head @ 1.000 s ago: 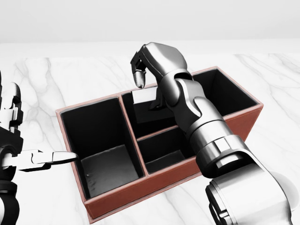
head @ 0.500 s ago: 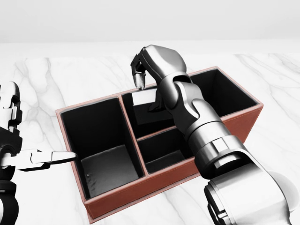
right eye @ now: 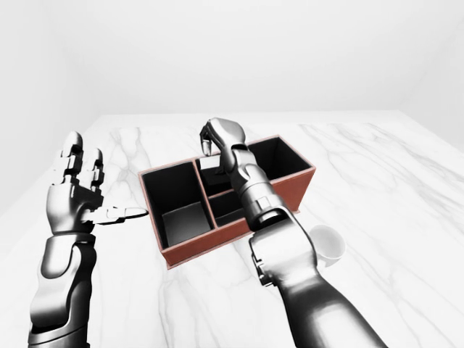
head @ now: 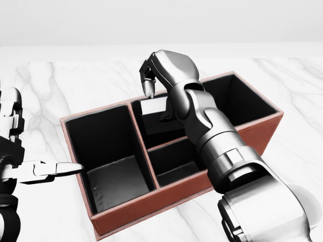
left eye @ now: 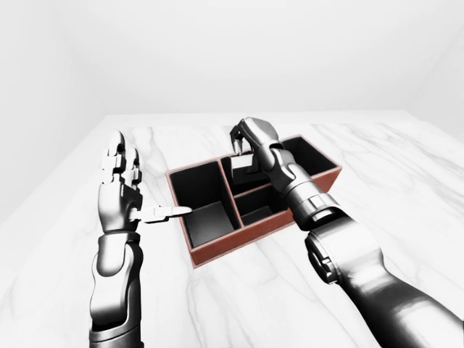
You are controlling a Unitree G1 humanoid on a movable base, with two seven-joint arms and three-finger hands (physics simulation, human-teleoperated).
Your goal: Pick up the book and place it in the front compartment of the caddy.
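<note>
The brown caddy (head: 151, 207) with black insides stands on the white marble table (head: 70, 80). The pale grey book (head: 154, 106) stands upright in the caddy's upper middle compartment, its top edge showing. My right hand (head: 155, 89) holds the book by its top between thumb and fingers. My left hand (left eye: 138, 190) stays open left of the caddy, fingers spread upward, and its thumb (head: 65, 168) points at the caddy's left wall.
A white cup (right eye: 328, 243) sits on the table right of the caddy, partly hidden behind my right arm in the right-eye view. The caddy's large left compartment (head: 113, 181) and lower middle compartment (head: 176, 169) hold nothing. Bare marble surrounds the caddy.
My right hand has shifted slightly down and to the left with the book. The caddy and my left hand have stayed where they were.
</note>
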